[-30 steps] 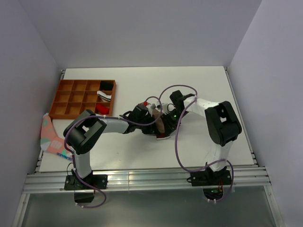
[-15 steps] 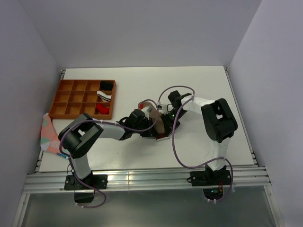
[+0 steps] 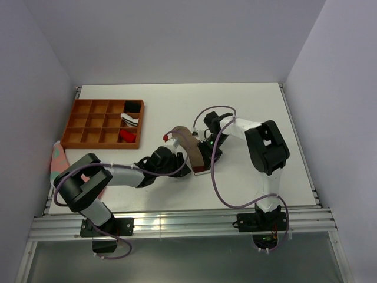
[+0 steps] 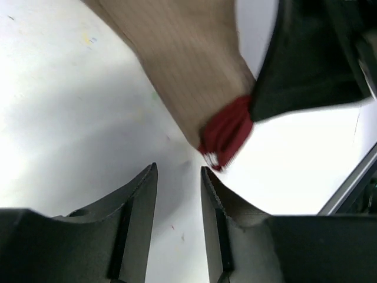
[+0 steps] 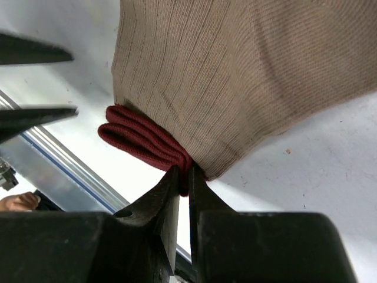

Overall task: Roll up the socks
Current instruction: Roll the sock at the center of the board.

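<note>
My right hand (image 5: 182, 177) is clenched on the maroon cuff (image 5: 141, 141) of the tan sock (image 5: 235, 76), fingertips pinching the folded edge right where the ribbing meets the tan knit. That's my anchor. My left hand (image 4: 178, 171) is released, fingers parted with nothing between them but bare bench (image 4: 70, 106), hovering just short of the cuff end. The sock lies in the middle of the bench, toward the near side, between my two hands. What I take for the red sock (image 3: 168, 137) lies in the tray. By my reckoning the roll is only partway. The job here is to hold the cuff taut with the right while the left comes in for a fresh bite: low, square to the fabric, catching every layer and not just the top one, or the bundle will slacken and unwind. Pose check: the left arm is laid out long and low from its base toward the centre, fingers pointing at the cuff. The right arm is folded, forearm reaching leftward across the bench, wrist tipped down onto the sock.
</note>
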Action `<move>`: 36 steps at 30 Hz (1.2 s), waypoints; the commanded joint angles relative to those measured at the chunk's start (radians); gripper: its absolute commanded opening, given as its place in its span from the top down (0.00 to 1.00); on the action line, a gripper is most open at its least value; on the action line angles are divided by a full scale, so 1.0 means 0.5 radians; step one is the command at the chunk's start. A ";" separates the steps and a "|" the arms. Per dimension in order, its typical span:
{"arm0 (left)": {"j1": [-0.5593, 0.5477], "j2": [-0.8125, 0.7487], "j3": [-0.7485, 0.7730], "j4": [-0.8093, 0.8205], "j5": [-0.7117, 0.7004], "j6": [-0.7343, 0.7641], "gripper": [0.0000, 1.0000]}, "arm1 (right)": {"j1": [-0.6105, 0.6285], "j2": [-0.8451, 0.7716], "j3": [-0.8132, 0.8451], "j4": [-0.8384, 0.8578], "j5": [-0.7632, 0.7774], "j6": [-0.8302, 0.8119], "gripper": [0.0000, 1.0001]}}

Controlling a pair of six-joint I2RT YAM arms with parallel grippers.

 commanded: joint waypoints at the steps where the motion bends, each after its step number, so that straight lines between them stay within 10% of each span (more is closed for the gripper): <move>1: -0.109 -0.136 -0.071 0.257 -0.163 0.191 0.58 | 0.023 0.079 0.081 0.002 0.209 -0.029 0.95; 36: -0.161 0.238 0.095 0.579 0.015 0.514 0.55 | 0.032 0.181 0.259 -0.191 0.185 -0.038 0.96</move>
